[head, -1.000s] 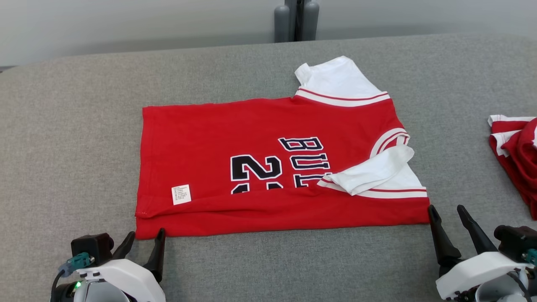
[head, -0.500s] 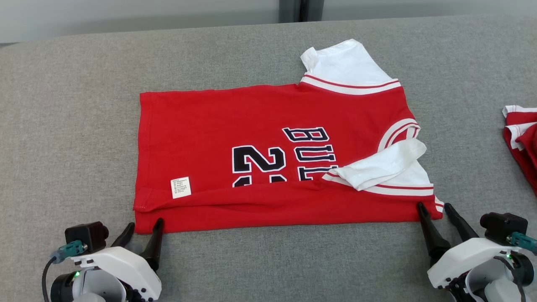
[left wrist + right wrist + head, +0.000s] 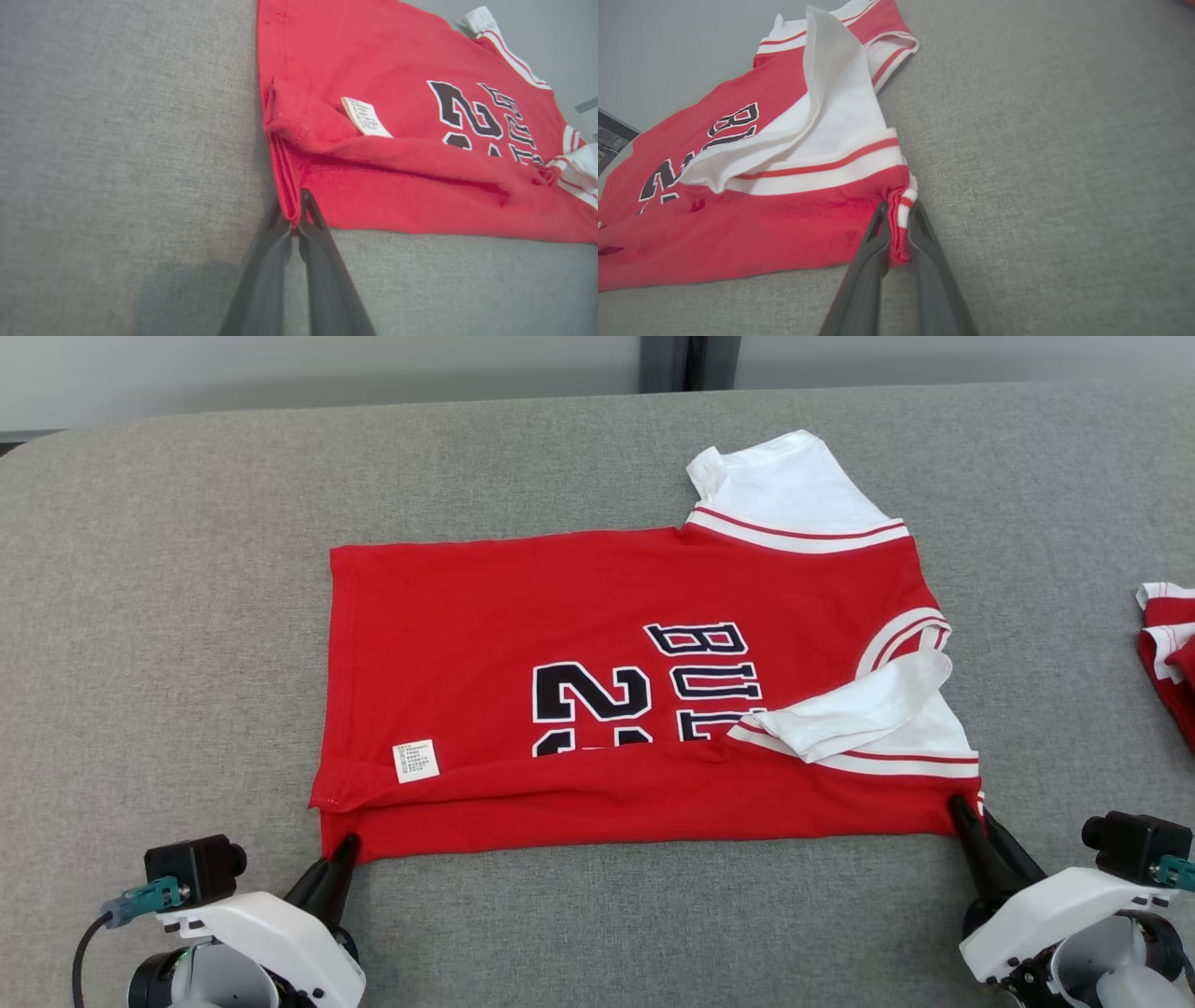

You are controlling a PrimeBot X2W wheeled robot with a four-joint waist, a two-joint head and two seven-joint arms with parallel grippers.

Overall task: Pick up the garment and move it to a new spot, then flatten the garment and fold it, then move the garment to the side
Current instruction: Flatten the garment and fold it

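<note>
1. Grey fabric table [image 3: 597, 915] bears the jersey [image 3: 523, 616], which lies flat mid-table with its near edge folded over.
2. Left gripper [image 3: 345, 846] reaches in low from the near left, fingers pinched on the jersey's near left corner.
3. Right gripper [image 3: 962, 805] reaches in from the near right, clamped on the near right corner.
4. Open table stretches left of the jersey and beyond it; a second garment [image 3: 1167, 653] sits at the right edge, well apart.

Red garment [image 3: 560, 597], white sleeves [image 3: 794, 485] striped red, black lettering [image 3: 592, 692], grey surface [image 3: 187, 569]
</note>
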